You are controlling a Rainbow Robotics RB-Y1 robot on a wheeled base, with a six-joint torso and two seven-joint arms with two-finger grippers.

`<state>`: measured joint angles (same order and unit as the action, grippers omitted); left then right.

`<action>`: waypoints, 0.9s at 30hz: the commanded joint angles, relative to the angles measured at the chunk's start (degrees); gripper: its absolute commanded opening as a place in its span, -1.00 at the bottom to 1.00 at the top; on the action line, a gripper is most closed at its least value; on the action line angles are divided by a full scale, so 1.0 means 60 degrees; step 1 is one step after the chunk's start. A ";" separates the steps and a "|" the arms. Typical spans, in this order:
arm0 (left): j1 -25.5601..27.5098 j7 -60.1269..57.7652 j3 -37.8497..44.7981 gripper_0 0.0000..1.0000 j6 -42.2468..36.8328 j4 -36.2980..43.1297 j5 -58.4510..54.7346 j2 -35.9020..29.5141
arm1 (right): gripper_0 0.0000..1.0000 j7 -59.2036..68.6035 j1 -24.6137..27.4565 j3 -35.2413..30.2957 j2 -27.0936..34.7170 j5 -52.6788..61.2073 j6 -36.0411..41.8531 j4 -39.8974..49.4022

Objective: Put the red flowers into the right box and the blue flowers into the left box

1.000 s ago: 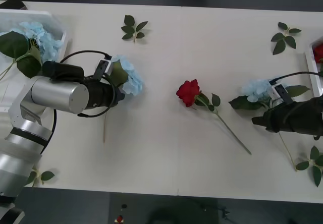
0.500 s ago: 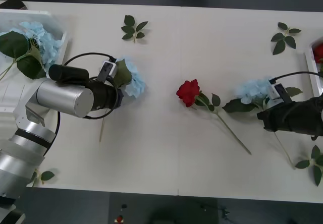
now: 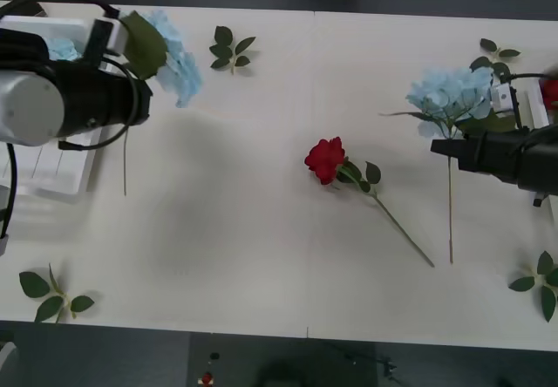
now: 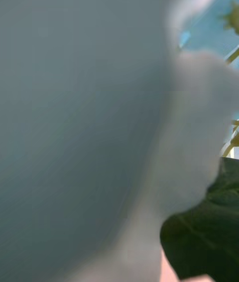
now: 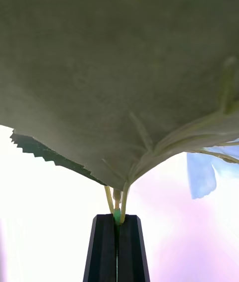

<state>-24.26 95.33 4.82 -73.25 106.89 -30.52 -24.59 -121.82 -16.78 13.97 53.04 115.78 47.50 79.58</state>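
Your left gripper [image 5: 118, 242] is up over the table's far-left corner, black fingers [image 5: 103, 247] pressed together on the thin stem of a blue flower [image 3: 174, 56]. In the left wrist view the stem sits pinched right between the two fingers, with the underside of a big leaf [image 5: 119, 63] spread close above them. From the front, that bloom hangs just beyond the gripper, its stem trailing down toward the table, beside the left box [image 3: 52, 173]. A bit of another blue cluster [image 3: 63, 49] peeks out behind your left arm, over the box.

Your right gripper [image 3: 449, 147] is at the right side, pointing inward, with a second blue flower [image 3: 453, 95] at its tip. The bloom sits just beyond the arm and the long stem hangs straight down in front of the tip. Those jaws are clamped on the stem; the right wrist view is a pale blur with a dark leaf [image 4: 204, 227] in the corner.

One red rose [image 3: 325, 159] lies mid-table, apart from both grippers, stem running toward the near right. Another red bloom [image 3: 550, 91] shows at the far-right edge, at the right box [image 3: 534, 108].

Loose leaf sprigs lie on the table: one far centre-left [image 3: 230, 49], one far right [image 3: 493, 54], one near left [image 3: 52, 293], one near right [image 3: 540, 287].
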 commanded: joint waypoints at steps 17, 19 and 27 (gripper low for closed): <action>0.1963 0.0913 0.3107 -1.00 0.3082 0.0920 0.3827 -0.0385 | -1.00 -0.2285 -0.0265 -0.0307 -0.0886 0.2236 -0.0710 0.3347; 0.2007 0.0913 0.3239 -1.00 0.3068 0.0788 0.4164 -0.0385 | -1.00 -0.2666 -0.0323 -0.0292 -0.1165 0.1752 -0.0973 0.3684; 0.2051 0.0913 0.3210 0.26 0.3156 0.0496 0.4442 -0.0385 | -1.00 -0.3179 -0.1056 0.0015 -0.1956 -0.0167 -0.1193 0.3992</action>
<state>-11.60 99.63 24.37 -54.92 108.98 -4.09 -24.68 -138.83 -19.48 12.98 41.60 117.00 40.67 101.70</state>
